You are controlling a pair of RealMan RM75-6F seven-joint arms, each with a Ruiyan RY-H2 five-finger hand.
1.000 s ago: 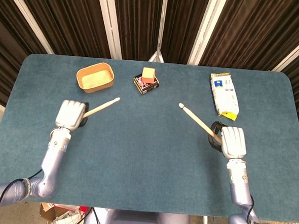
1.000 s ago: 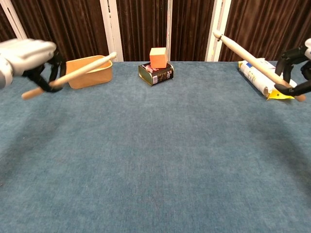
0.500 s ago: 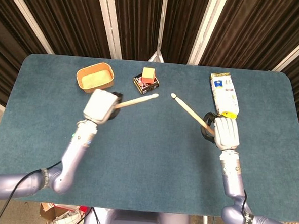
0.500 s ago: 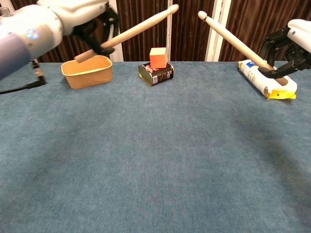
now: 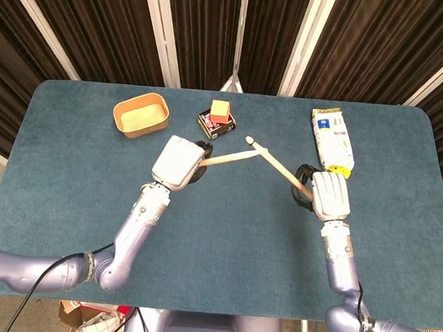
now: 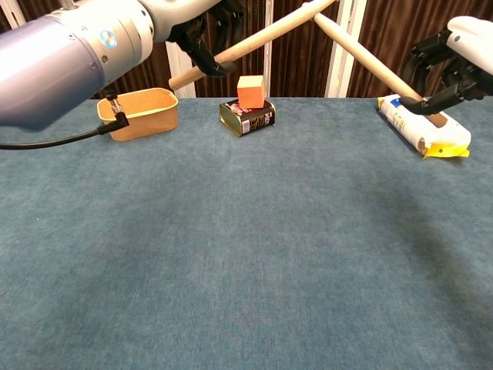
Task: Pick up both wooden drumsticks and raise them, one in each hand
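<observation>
My left hand (image 5: 179, 162) (image 6: 202, 23) grips one wooden drumstick (image 5: 233, 158) (image 6: 254, 40) high above the table, its tip pointing right. A second wooden drumstick (image 5: 276, 163) (image 6: 362, 55) is held by my right hand (image 5: 327, 195) (image 6: 454, 58), slanting up and to the left. The two sticks cross near their tips above the table's middle. Both sticks are well clear of the blue table (image 5: 225, 234) (image 6: 246, 254).
A tan bowl (image 5: 141, 115) (image 6: 138, 113) sits at the back left. An orange cube (image 5: 220, 110) (image 6: 251, 91) rests on a dark tin (image 5: 216, 123) (image 6: 246, 116) at the back centre. A white and yellow packet (image 5: 332, 140) (image 6: 422, 127) lies at the back right.
My left hand has risen and swung right and inward with its drumstick. The right hand has moved slightly inward, and the two sticks now cross near their tips.
</observation>
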